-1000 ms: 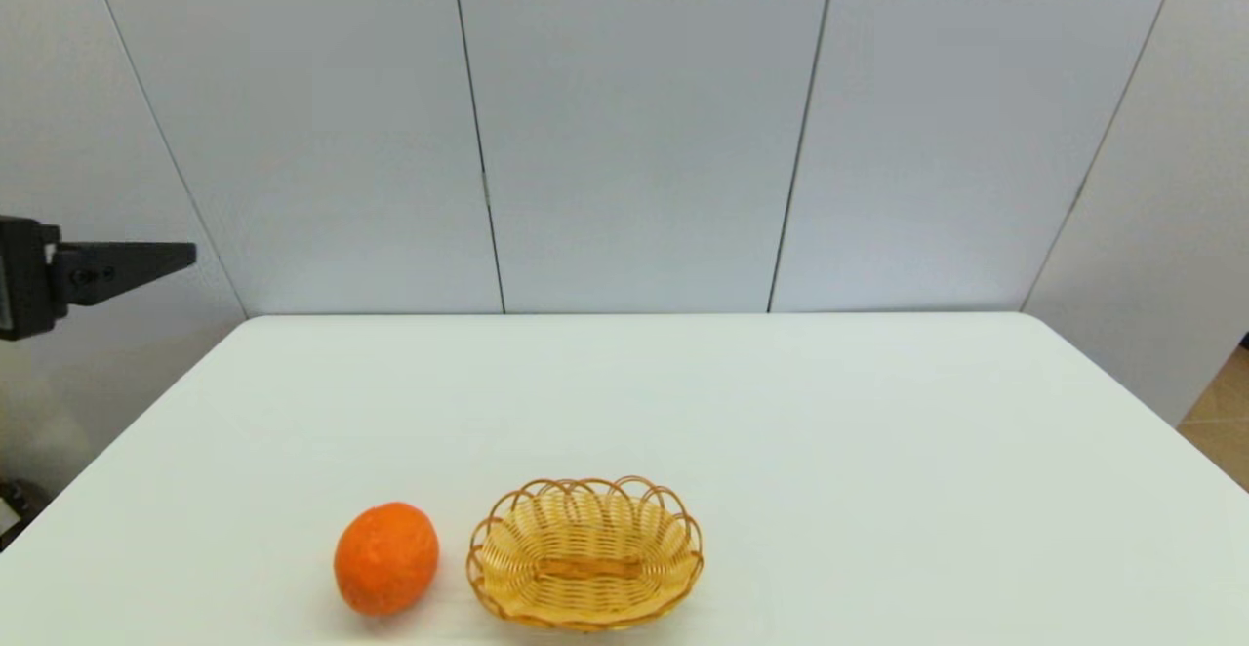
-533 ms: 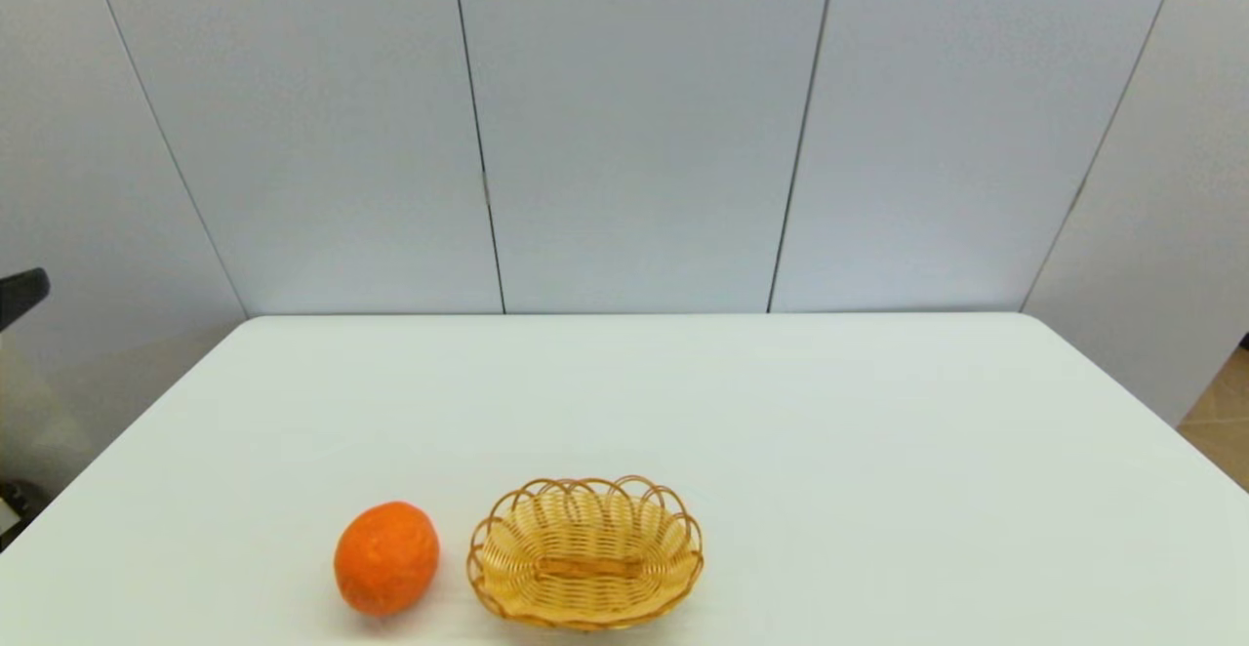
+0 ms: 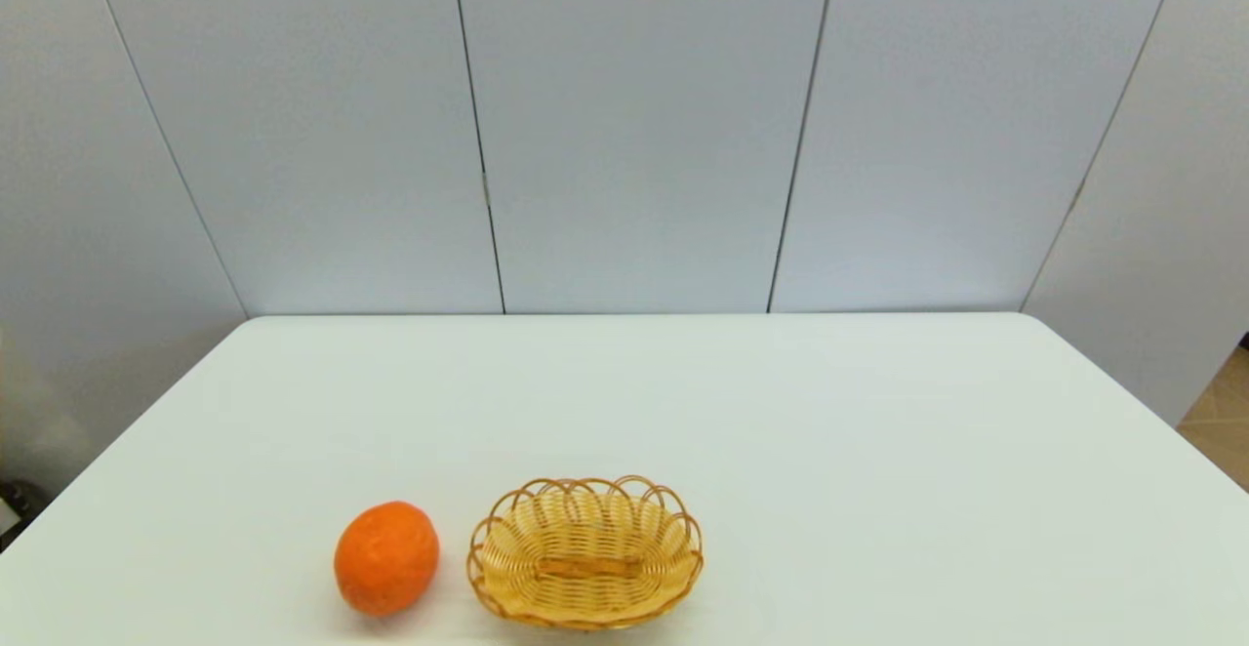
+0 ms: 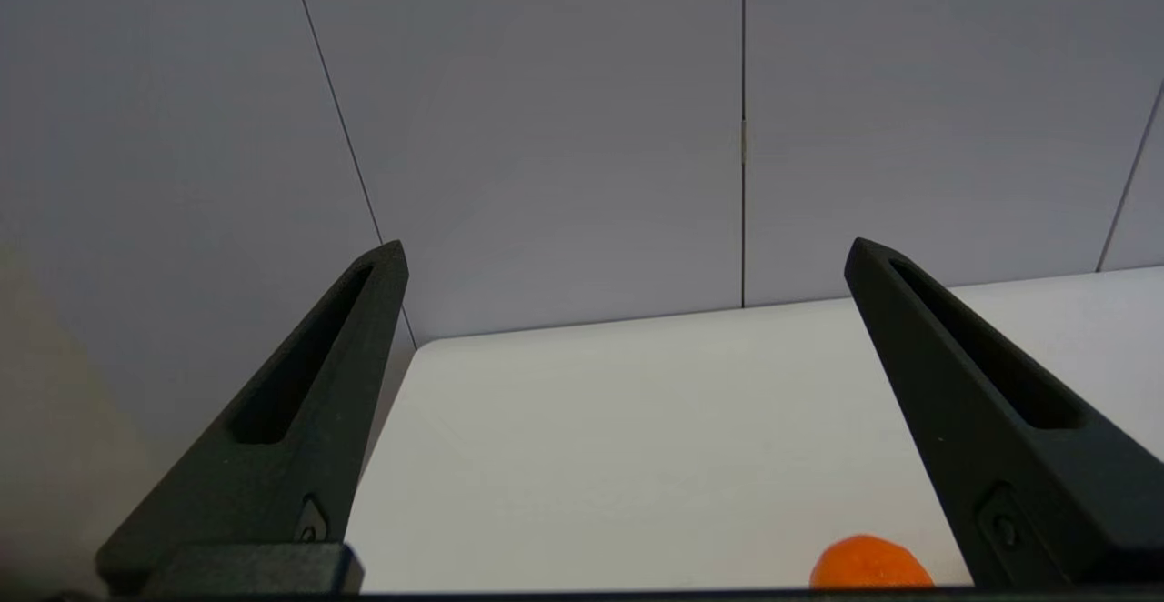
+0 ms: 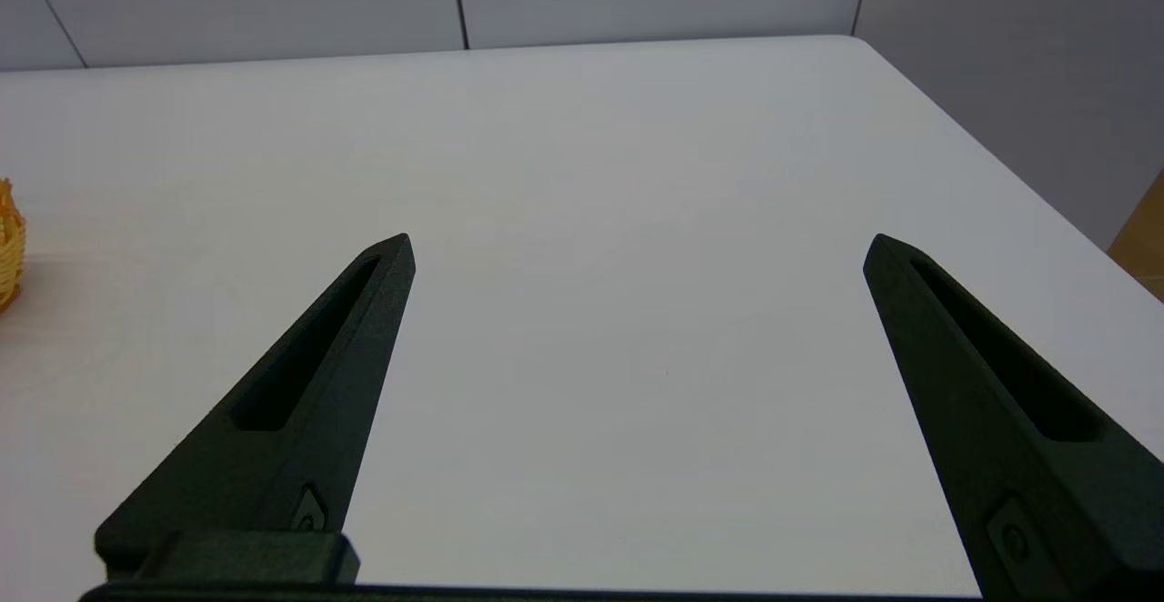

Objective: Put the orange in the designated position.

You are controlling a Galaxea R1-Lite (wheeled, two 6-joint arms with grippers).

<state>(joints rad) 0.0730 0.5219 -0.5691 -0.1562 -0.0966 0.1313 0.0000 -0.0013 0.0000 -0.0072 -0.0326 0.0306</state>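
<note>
Orange [image 3: 386,557] at lower left of centre in the head view, resting on the white table [image 3: 781,412] near its front edge, untouched. Just right of it, apart by a narrow strip of tabletop, an oval wicker basket [image 3: 584,550] with a looped rim, upright, nothing inside. Behind the table, grey wall panels [image 3: 634,129] with thin vertical seams.

No arm in the head view. In the left wrist view, left gripper [image 4: 624,255] with jaws spread wide, holding nothing, aimed over the table's far left corner toward the wall; only the orange's top [image 4: 868,566] peeking up at the lower right edge of that frame, beside the right-hand finger. In the right wrist view, right gripper [image 5: 637,247] likewise gaping and bare, above bare tabletop; a sliver of the basket [image 5: 7,247] at the frame's left edge.
</note>
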